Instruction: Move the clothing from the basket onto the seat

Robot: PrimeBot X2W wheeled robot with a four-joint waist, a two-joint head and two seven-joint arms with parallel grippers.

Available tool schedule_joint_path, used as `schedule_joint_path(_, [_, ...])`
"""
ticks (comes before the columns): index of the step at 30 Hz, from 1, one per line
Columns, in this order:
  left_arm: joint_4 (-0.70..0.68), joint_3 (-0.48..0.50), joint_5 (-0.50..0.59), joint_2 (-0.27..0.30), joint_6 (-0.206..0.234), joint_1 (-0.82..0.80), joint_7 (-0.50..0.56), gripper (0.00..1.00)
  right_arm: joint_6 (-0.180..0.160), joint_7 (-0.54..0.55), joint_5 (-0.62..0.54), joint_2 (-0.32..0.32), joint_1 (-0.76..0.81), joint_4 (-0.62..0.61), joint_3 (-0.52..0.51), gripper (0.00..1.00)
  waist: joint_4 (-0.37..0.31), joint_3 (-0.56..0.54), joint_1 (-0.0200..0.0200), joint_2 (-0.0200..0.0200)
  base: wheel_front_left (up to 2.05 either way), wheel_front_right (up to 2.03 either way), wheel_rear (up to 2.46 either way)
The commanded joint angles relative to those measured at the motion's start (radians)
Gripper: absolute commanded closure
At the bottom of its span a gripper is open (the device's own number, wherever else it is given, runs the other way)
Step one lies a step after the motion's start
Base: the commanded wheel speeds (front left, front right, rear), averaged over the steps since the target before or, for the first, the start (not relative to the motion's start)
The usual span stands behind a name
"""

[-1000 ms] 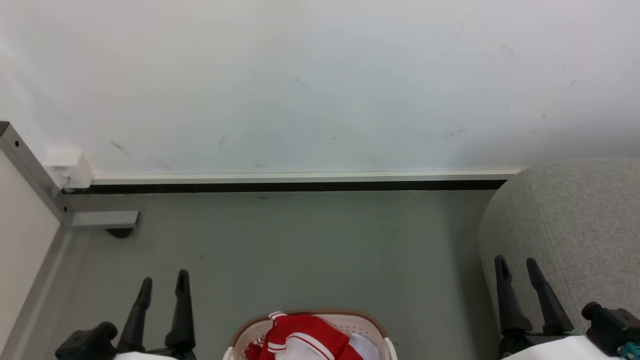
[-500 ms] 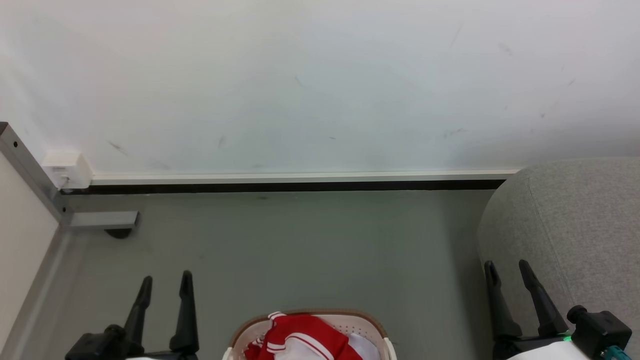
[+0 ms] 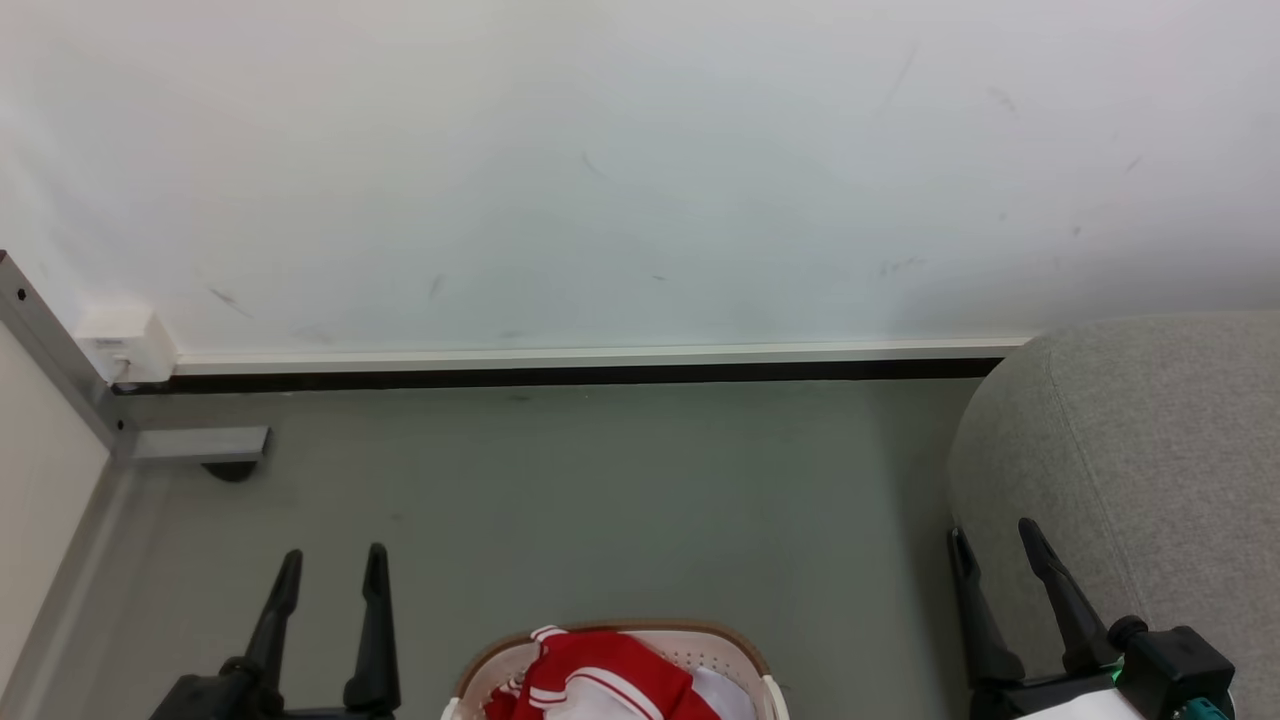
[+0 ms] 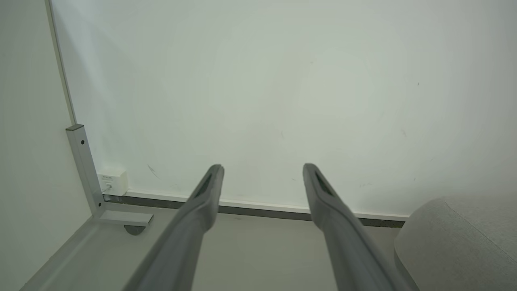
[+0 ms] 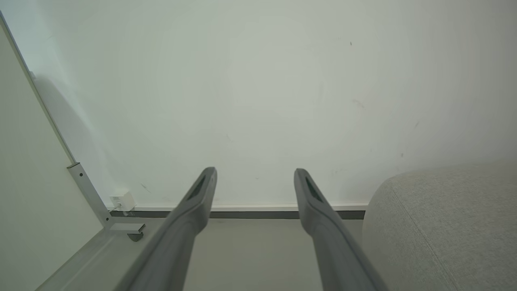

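The clothing point(image 3: 590, 680) lay in the basket point(image 3: 745, 650). The left end effector point(image 3: 334, 552) and the right end effector point(image 3: 993, 530), by the seat point(image 3: 1150, 450), gaped wide, empty.

Near middle: basket point(image 3: 640, 625) on the floor point(image 3: 600, 490), with the clothing point(image 3: 600, 672) piled in it. Near left: left gripper point(image 3: 334, 553), left of the basket and apart from it. Near right: right gripper point(image 3: 994, 530), right of the basket, beside the left flank of the seat point(image 3: 1150, 430). The seat stands on the floor, well right of the basket. Behind: wall point(image 3: 640, 150), with a skirting strip point(image 3: 600, 356) along its foot. Far left: partition panel point(image 3: 35, 500) and its post point(image 3: 50, 330). A wall box point(image 3: 125, 345) sits just right of the post, and the foot plate point(image 3: 200, 443) lies on the floor below it.
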Motion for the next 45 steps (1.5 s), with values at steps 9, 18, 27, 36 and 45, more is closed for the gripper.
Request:
schedule_joint_path(9, [-0.017, 0.003, 0.08, -0.002, 0.006, 0.018, -0.025, 0.0, -0.002, -0.025, -0.066, -0.008, -0.012, -0.009, 0.015, 0.0, -0.007, 0.001, 0.0, 0.0, 0.0, 0.0, 0.0])
schedule_joint_path(18, [-0.02, 0.011, 0.119, -0.004, 0.001, 0.024, -0.034, 0.0, -0.002, -0.035, -0.085, -0.008, -0.01, -0.017, 0.024, 0.0, -0.014, 0.003, 0.0, 0.0, 0.0, 0.0, 0.0])
schedule_joint_path(27, [-0.013, 0.015, 0.115, -0.006, -0.005, 0.023, -0.034, 0.0, -0.002, -0.035, -0.074, -0.008, -0.005, -0.021, 0.024, 0.0, -0.015, 0.005, 0.0, 0.0, 0.0, 0.0, 0.0])
schedule_joint_path(36, [-0.015, 0.014, 0.116, -0.007, -0.006, 0.023, -0.034, 0.0, -0.002, -0.035, -0.067, -0.008, -0.007, -0.019, 0.022, 0.0, -0.015, 0.007, 0.0, 0.0, 0.0, 0.0, 0.0])
schedule_joint_path(45, [-0.01, 0.02, 0.112, -0.008, -0.008, 0.017, -0.034, 0.0, -0.002, -0.035, -0.065, -0.008, -0.015, -0.017, 0.026, 0.0, -0.025, 0.014, 0.0, 0.0, 0.0, 0.0, 0.0])
